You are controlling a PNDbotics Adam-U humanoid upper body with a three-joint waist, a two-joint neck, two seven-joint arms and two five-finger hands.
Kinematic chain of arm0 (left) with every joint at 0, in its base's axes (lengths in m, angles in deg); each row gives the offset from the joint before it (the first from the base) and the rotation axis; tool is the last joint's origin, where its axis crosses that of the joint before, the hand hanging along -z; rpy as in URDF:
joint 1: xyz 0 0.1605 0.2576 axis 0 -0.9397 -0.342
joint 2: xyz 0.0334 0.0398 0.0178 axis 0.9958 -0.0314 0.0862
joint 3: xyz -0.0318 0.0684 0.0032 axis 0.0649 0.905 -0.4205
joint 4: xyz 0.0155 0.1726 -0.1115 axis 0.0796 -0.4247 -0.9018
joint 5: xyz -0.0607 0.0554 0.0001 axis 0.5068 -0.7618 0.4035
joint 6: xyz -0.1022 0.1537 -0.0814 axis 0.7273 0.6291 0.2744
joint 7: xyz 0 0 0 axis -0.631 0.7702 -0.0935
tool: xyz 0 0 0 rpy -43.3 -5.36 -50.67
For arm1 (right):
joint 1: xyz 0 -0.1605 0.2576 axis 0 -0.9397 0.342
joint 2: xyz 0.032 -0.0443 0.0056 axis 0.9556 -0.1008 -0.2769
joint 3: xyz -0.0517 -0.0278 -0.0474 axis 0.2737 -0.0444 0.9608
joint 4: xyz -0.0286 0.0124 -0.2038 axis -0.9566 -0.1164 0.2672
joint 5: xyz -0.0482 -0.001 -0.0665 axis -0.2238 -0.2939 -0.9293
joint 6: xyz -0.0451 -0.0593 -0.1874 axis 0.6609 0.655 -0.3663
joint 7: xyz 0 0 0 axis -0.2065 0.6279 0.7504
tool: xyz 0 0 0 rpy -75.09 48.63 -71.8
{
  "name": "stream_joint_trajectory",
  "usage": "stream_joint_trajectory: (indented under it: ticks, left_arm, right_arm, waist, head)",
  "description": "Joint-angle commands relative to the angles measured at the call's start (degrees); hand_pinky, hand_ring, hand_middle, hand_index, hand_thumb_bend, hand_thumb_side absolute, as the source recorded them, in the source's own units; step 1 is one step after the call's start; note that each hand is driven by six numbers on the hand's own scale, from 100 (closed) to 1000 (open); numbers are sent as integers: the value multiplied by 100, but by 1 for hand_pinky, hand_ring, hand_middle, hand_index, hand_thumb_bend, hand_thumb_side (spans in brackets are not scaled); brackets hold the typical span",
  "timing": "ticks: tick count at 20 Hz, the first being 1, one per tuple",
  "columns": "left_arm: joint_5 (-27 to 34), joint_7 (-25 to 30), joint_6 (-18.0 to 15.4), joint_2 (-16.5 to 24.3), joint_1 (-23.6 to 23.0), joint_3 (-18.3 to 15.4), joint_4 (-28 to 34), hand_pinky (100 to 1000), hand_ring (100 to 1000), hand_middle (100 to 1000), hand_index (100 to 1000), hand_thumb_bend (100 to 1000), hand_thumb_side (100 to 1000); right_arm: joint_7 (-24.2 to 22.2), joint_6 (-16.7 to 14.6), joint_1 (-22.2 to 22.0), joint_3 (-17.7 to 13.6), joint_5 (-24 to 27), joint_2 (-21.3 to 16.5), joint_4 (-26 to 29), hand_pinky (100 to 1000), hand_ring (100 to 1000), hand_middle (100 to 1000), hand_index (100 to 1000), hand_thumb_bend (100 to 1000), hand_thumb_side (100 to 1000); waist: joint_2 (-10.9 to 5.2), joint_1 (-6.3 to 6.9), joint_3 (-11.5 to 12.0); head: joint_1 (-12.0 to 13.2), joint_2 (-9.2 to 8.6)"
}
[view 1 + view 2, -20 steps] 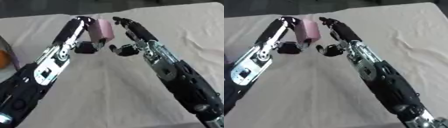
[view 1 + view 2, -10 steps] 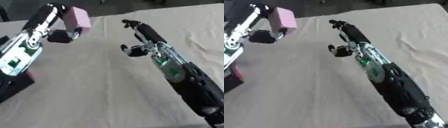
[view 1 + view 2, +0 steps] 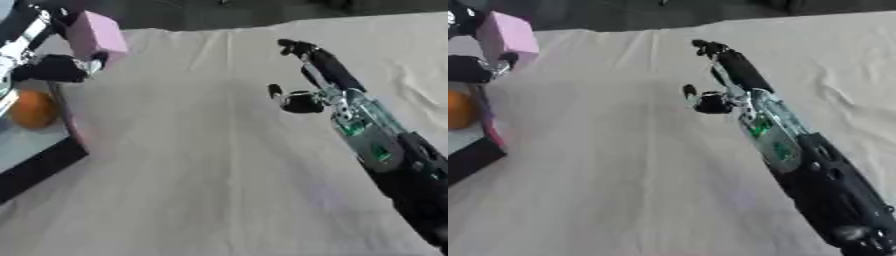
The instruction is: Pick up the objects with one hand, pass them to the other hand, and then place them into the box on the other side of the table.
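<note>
Left hand [image 3: 54, 67] at far left, fingers clamped on pink block [image 3: 94, 36], held in air right of box [image 3: 39, 150]; arm partly cut off by frame. Box only partly visible, orange round thing [image 3: 33, 109] inside. Right hand [image 3: 302, 75] over cloth-covered surface [image 3: 201, 175], fingers curved, apart, holding nothing

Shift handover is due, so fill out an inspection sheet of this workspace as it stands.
Surface: table under a wrinkled beige cloth.
Job's things: pink block held in the air to the right of the box at the left edge; an orange ball lies inside.
Clutter: nothing seen.
Hands: left hand grips the pink block; right hand open, holding nothing, above mid-table.
Cables: nothing seen.
Surroundings: dark floor beyond the far edge.
</note>
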Motion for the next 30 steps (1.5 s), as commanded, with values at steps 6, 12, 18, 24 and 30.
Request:
stream_joint_trajectory:
  ticks: [6, 12, 18, 24, 30]
  left_arm:
    - [362, -383, 204, 897, -662, -670, 212, 844, 678, 543, 428, 100, 114]
    - [367, -713, 215, 1050, -1139, -874, -98, 843, 682, 546, 443, 106, 113]
    - [296, -873, 134, 1053, -1346, -951, -352, 848, 703, 578, 546, 212, 100]
    - [-272, -642, 149, 1044, -1425, -982, -632, 918, 829, 732, 850, 632, 280]
    - [-839, -494, 183, 1078, -1469, -1063, -721, 948, 865, 762, 901, 970, 627]
  right_arm:
    - [152, 127, -94, -296, 69, -470, 402, 849, 896, 804, 942, 274, 101]
    - [299, 224, -205, -446, 217, -740, 593, 848, 894, 802, 939, 277, 100]
    - [527, 410, -295, -671, 499, -861, 735, 839, 889, 794, 936, 234, 100]
    - [689, 510, -322, -810, 692, -925, 828, 835, 887, 791, 935, 210, 100]
    - [752, 556, -393, -857, 758, -928, 864, 833, 886, 789, 935, 187, 100]
  waist:
    - [-79, -125, -16]
    - [-51, -197, -81]
    - [-8, -219, -100]
    - [1, -225, -129]
    - [13, -214, -123]
  head:
    - [491, -116]
    - [605, -146]
    - [607, -173]
    - [646, -228]
    - [758, -250]
